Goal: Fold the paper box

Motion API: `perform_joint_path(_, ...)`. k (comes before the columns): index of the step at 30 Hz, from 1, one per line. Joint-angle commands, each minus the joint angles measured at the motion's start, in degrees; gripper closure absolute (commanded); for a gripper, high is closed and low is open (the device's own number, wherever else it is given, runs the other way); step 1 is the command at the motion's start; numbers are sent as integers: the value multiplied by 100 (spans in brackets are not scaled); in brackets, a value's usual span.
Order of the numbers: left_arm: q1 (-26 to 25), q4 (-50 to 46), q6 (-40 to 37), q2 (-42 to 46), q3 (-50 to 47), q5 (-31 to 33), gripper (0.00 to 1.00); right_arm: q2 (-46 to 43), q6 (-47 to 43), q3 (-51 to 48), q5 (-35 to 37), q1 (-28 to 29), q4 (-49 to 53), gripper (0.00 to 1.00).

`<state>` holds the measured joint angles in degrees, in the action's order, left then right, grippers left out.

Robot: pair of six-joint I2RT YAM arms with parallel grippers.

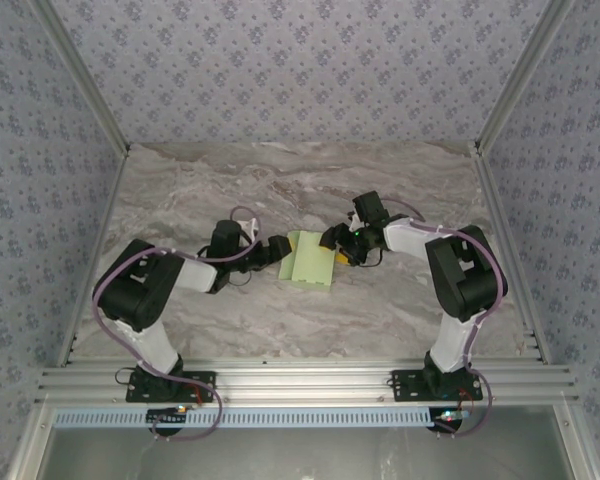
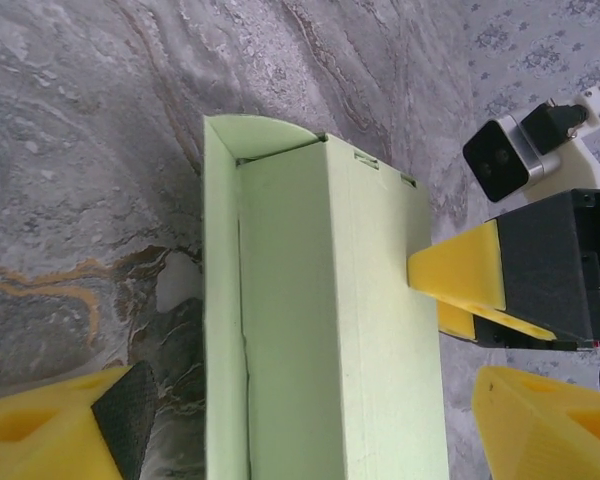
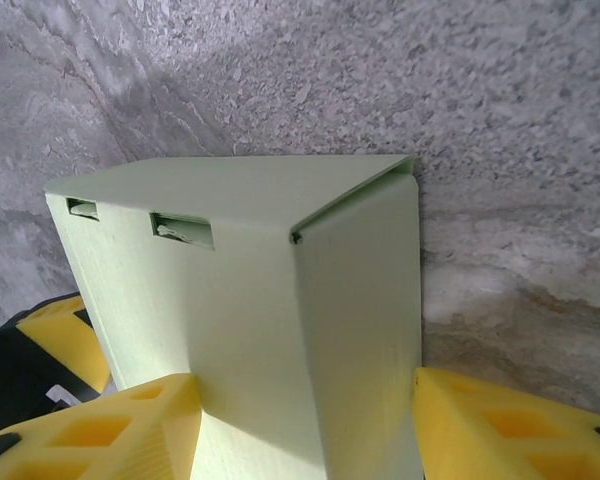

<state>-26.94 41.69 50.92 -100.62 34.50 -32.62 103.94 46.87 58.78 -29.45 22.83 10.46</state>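
The paper box (image 1: 310, 258) is pale green card folded into a flat tube, lying mid-table between the arms. My left gripper (image 1: 278, 248) is at its left side. In the left wrist view the box (image 2: 330, 320) runs between my open left gripper (image 2: 310, 395), with a gap on each side of the card. My right gripper (image 1: 336, 248) is closing around the box's right edge, and its yellow finger (image 2: 458, 275) touches the card there. In the right wrist view my right gripper (image 3: 308, 385) is closing around a creased corner of the box (image 3: 240, 290), one finger on each panel.
The marble tabletop (image 1: 280, 190) is bounded by patterned walls at the back and sides. Aluminium posts (image 1: 505, 110) stand at the corners, and a rail (image 1: 300, 380) carrying both arm bases runs along the near edge.
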Motion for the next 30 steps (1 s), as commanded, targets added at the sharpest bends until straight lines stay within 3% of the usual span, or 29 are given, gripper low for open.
perform_joint_path(1, -100, 88, 92, -181, 135, -150, 17, 125, -98, 139, -99, -27, 4, 42)
perform_joint_path(16, -450, 302, 331, -197, 467, -167, 20, 317, -208, 451, 64, 351, 95, 49)
perform_joint_path(30, -776, 717, 662, -424, 584, 133, 18, 759, 123, 905, 108, 1122, -77, 52)
